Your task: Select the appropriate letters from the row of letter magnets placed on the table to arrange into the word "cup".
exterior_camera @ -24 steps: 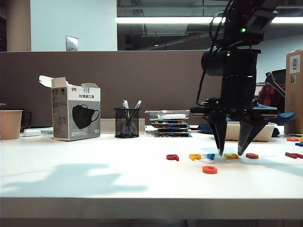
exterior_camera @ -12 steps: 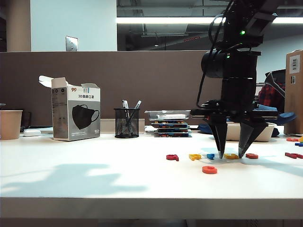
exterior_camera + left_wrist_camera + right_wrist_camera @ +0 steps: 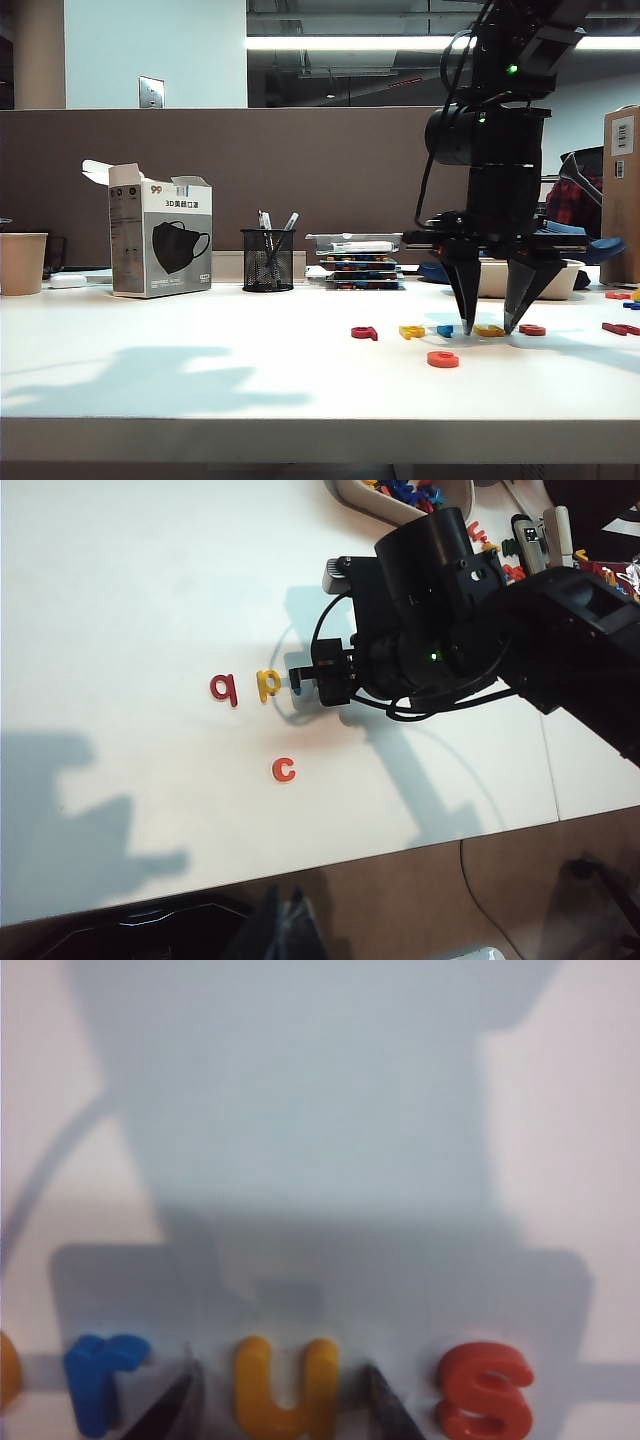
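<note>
Right gripper | I saw its fingers parted, tips down at the table, straddling the yellow u, not clamped | row of letter magnets toward the right edge; orange-red c nearer the front edge | left gripper out of view

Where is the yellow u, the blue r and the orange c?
yellow u [image 3: 285, 1390], right wrist view, on its curved base.
blue r [image 3: 97, 1380], right wrist view, on its stem.
orange c [image 3: 284, 770], left wrist view, on its curve.
</note>
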